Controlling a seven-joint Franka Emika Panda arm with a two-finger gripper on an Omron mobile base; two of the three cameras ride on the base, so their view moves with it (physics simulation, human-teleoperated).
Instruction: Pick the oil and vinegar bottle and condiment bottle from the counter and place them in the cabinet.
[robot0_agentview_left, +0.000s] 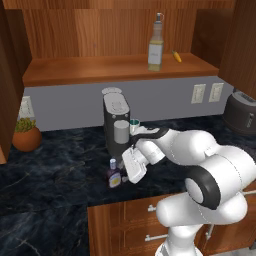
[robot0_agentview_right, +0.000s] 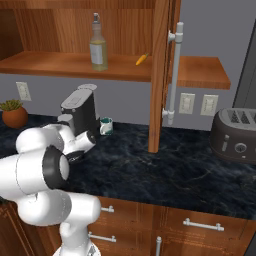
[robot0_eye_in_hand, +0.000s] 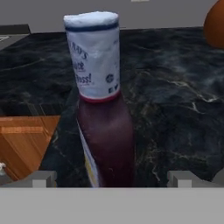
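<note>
The condiment bottle (robot0_agentview_left: 114, 174), small and dark with a white cap, stands upright on the counter (robot0_agentview_left: 50, 175) near its front edge. My gripper (robot0_agentview_left: 125, 172) is open just to its right, level with it. In the hand view the condiment bottle (robot0_eye_in_hand: 103, 109) rises close between my two fingertips (robot0_eye_in_hand: 43, 178), and neither touches it. The oil and vinegar bottle (robot0_agentview_left: 155, 45), tall with pale yellow liquid and a grey pourer, stands upright on the cabinet shelf (robot0_agentview_left: 90, 67); the right base view has the same oil and vinegar bottle (robot0_agentview_right: 98, 45) above the arm.
A coffee machine (robot0_agentview_left: 116, 120) with a small mug (robot0_agentview_left: 134, 123) beside it stands right behind my hand. A potted plant (robot0_agentview_left: 26, 135) sits at the far left, a toaster (robot0_agentview_left: 241, 112) at the right. A small yellow item (robot0_agentview_left: 176, 56) lies on the shelf. The cabinet door (robot0_agentview_right: 160, 75) hangs open.
</note>
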